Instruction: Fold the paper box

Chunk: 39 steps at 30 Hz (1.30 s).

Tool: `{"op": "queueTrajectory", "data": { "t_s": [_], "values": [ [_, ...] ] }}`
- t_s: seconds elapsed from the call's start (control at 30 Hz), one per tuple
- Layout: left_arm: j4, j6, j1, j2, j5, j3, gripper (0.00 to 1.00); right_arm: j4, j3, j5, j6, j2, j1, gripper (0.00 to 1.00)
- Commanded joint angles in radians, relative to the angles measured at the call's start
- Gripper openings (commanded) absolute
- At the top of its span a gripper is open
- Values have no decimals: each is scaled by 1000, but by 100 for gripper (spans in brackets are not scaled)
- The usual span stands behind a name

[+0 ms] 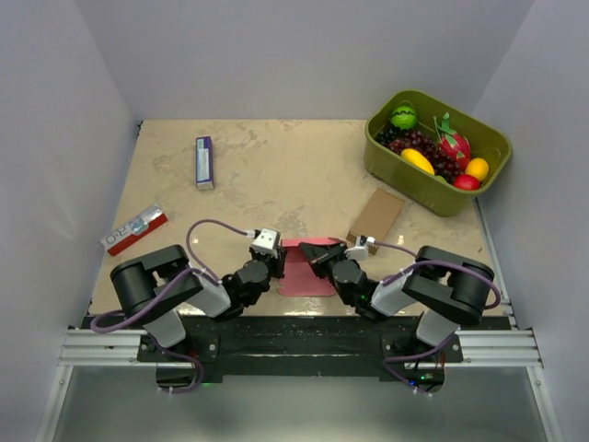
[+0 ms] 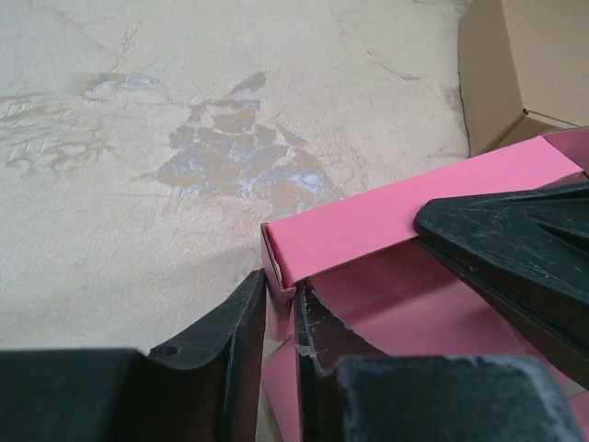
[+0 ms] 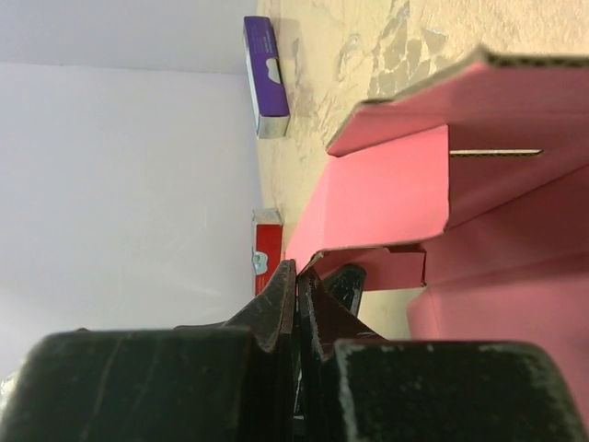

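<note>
The paper box point(image 1: 306, 276) is pink card, partly folded, lying at the near middle of the table between my two arms. In the left wrist view, one raised wall of the paper box point(image 2: 386, 216) ends in a corner flap that stands between the fingers of my left gripper point(image 2: 281, 281), which are drawn in close on it. My left gripper point(image 1: 279, 267) is at the box's left edge. My right gripper point(image 1: 313, 254) comes in from the right, and its black fingers point(image 2: 515, 249) lie over the same wall. My right gripper point(image 3: 297, 269) is shut, pinching the edge of a pink panel point(image 3: 396, 193).
A brown cardboard box point(image 1: 375, 215) point(image 2: 515, 64) lies just behind and right of the pink card. A green bin point(image 1: 414, 184) of toy fruit stands at the back right. A purple-white packet point(image 1: 203, 162) point(image 3: 265, 74) and a red-and-white packet point(image 1: 134, 228) point(image 3: 265, 258) lie on the left.
</note>
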Motion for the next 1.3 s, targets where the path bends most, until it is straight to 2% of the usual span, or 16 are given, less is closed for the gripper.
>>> {"op": "queueTrajectory", "data": {
  "t_s": [0.0,0.13,0.37,0.53,0.63,0.67,0.77,0.8,0.87,0.93,1.07,1.2,1.27],
  "values": [
    [-54,71,-13,25,-134,41,17,-140,14,10,21,-60,20,0],
    [-58,117,-27,62,-209,73,15,-243,34,28,44,-97,35,0],
    [-89,188,-60,130,-327,125,0,-377,63,39,95,-138,46,0],
    [-101,240,-68,146,-366,129,0,-475,65,77,104,-209,51,0],
    [-127,251,-68,124,-299,127,0,-524,68,88,75,-267,52,0],
    [-196,227,-68,113,-278,135,0,-542,70,90,54,-285,51,4],
    [-341,176,-57,53,-193,158,0,-621,64,90,-19,-400,51,26],
    [-366,170,-54,36,-171,165,0,-688,70,94,-44,-440,51,39],
    [-484,141,-33,-8,-91,188,0,-771,85,105,-139,-556,51,52],
    [-532,139,-16,-50,2,202,0,-895,111,113,-211,-629,51,63],
    [-690,111,94,-132,229,214,0,-1110,140,108,-395,-801,49,72],
    [-811,117,173,-283,381,210,0,-1427,197,93,-485,-942,51,74],
    [-882,117,222,-321,485,217,0,-1513,235,79,-527,-970,49,74]
  ]
}}
